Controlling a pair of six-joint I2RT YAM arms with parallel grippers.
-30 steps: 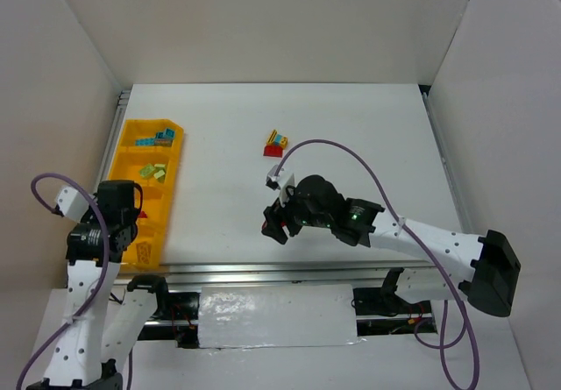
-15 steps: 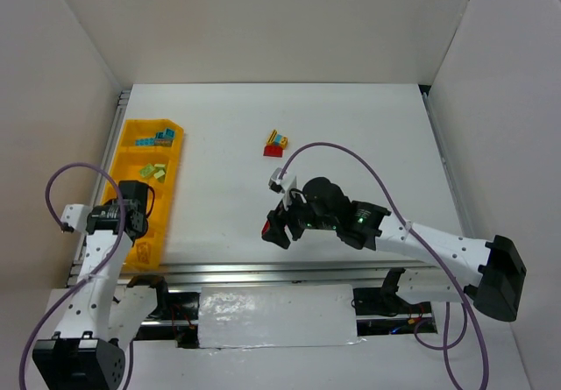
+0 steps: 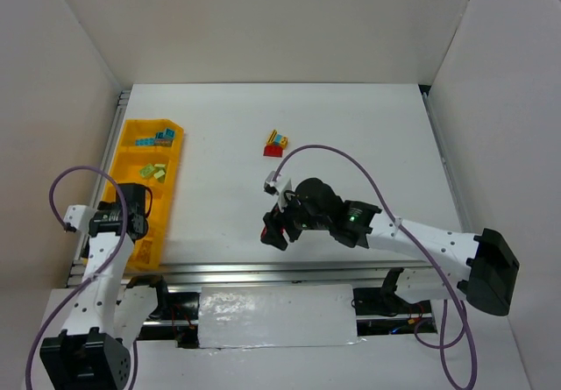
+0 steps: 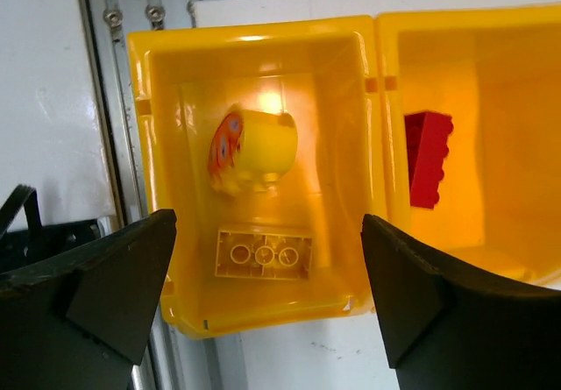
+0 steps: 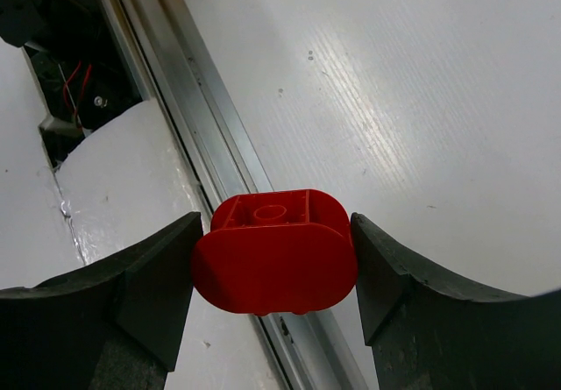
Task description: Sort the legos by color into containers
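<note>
The containers are the compartments of one long yellow tray (image 3: 123,158) at the table's left edge. My left gripper (image 3: 131,223) (image 4: 267,302) hangs open over its near end, with nothing between the jaws. Below it lie a flat yellow lego (image 4: 263,254) and a rounded yellow piece (image 4: 254,145). A red lego (image 4: 428,158) lies in the neighbouring compartment. Teal legos (image 3: 164,133) and pale green ones (image 3: 156,171) fill the farther compartments. My right gripper (image 3: 274,230) (image 5: 273,267) is shut on a rounded red lego (image 5: 276,263) above the table's near edge. A red, yellow and teal clump (image 3: 277,142) sits mid-table.
A metal rail (image 3: 263,269) runs along the table's near edge, right under the right gripper. White walls close in the table on the left, back and right. A purple cable (image 3: 351,158) loops over the right arm.
The left arm has swung lower, its gripper settling over the tray's near end with jaws now apart. The right gripper with the red lego has barely shifted.
</note>
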